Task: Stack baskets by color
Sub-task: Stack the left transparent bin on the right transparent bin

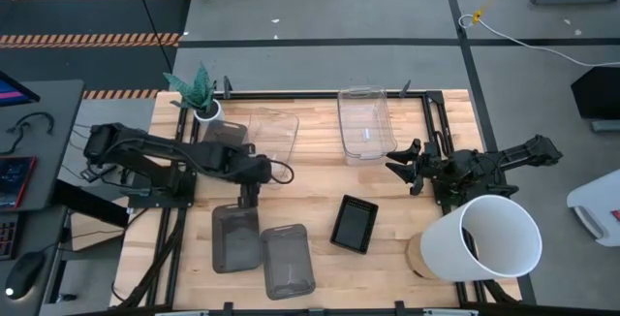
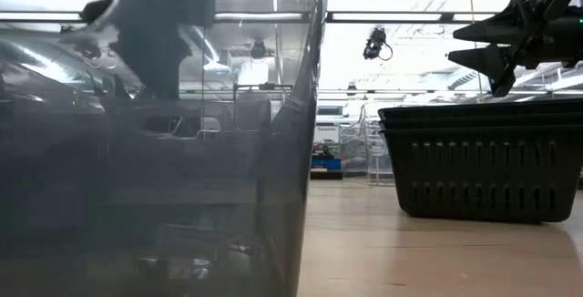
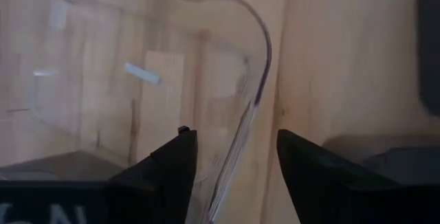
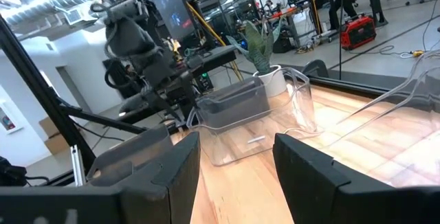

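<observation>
My left gripper (image 1: 251, 196) (image 3: 237, 172) hangs open over the table's left middle, pointing steeply down. In its wrist view the rounded corner rim of a clear basket (image 3: 258, 80) runs between its fingers, and no touch shows. That clear basket (image 1: 274, 137) rests on its bottom beside the plant, and a second one (image 1: 365, 122) stands at the far middle. Two grey baskets (image 1: 235, 238) (image 1: 288, 260) lie near the front edge, and another grey one (image 4: 234, 100) stands by the plant. The black basket (image 1: 355, 224) (image 2: 483, 160) rests near the middle. My right gripper (image 1: 400, 166) (image 4: 237, 169) waits open at the right, held level.
A large white bucket (image 1: 489, 240) lies at the front right. A small white pot with a green plant (image 1: 201, 98) stands at the far left corner. A grey basket wall (image 2: 137, 197) fills the left of the low view. Black rails (image 1: 431, 112) run along the table's edges.
</observation>
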